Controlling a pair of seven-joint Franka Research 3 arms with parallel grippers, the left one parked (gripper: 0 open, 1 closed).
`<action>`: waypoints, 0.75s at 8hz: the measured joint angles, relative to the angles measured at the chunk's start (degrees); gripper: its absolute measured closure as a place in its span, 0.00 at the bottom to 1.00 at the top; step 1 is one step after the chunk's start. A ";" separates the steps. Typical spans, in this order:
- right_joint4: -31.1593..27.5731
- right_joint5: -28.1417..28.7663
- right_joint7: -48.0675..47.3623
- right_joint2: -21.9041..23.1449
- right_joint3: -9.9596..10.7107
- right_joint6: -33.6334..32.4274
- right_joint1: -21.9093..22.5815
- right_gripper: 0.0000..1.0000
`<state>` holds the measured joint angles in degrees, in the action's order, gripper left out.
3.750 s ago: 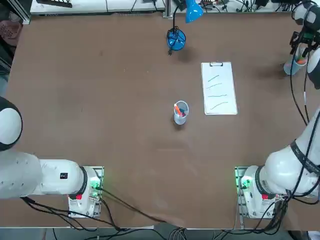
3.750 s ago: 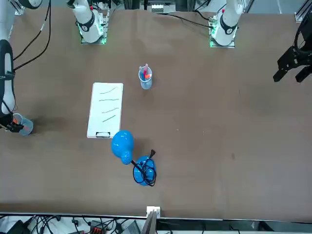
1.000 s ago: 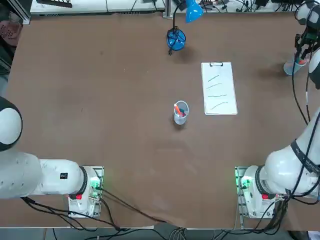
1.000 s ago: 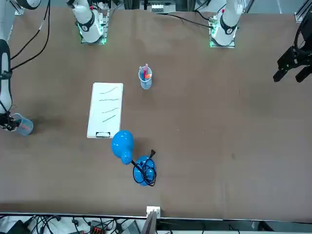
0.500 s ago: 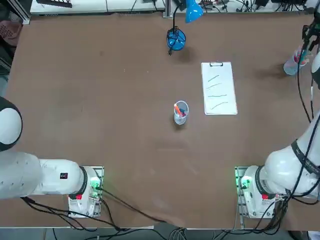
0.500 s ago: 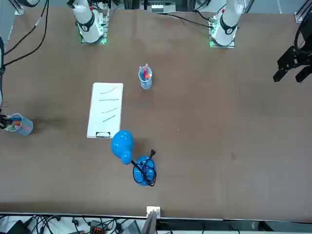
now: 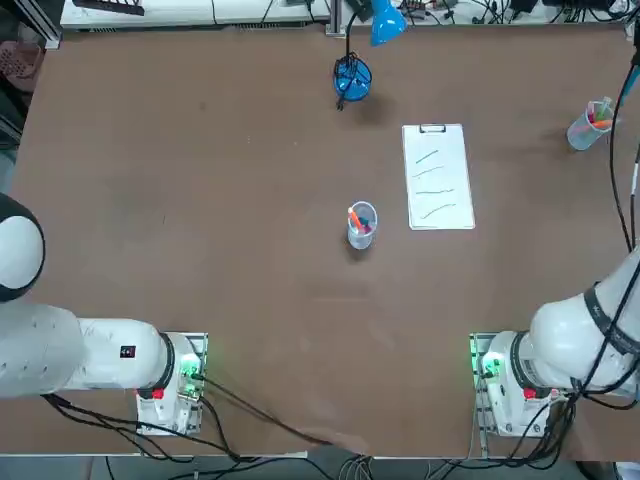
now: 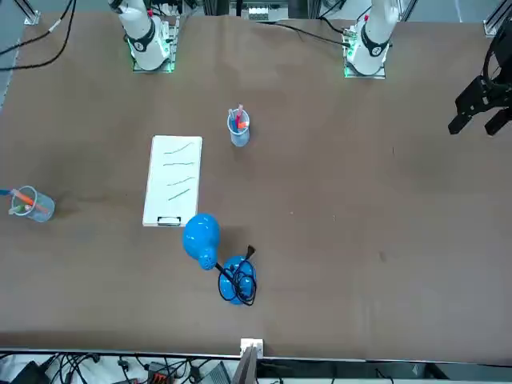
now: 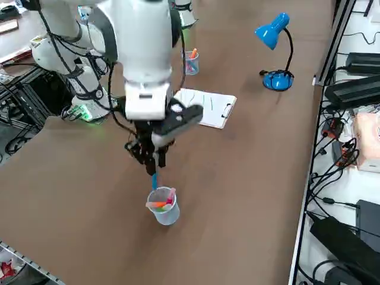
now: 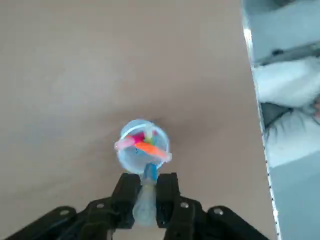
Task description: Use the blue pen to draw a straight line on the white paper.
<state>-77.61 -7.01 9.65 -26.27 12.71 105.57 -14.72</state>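
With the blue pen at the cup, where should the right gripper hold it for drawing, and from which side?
Hold the upper barrel, from straight above, as the right gripper has it: jaws shut across the slim blue pen, which hangs upright over the clear cup. That likely leaves the lower end free to reach the white paper.

Right gripper [image 9: 154, 159] off-frame in top and front views; blue pen's [image 10: 145, 200] upper length hidden between the jaws.
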 joint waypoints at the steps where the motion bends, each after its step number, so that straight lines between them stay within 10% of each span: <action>1: 0.06 2.10 1.53 2.66 -1.93 -4.21 1.31 0.78; 6: -11.76 12.44 -2.57 14.08 -16.59 -10.42 6.66 0.78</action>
<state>-89.37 5.43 7.08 -12.18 -3.89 95.15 -8.06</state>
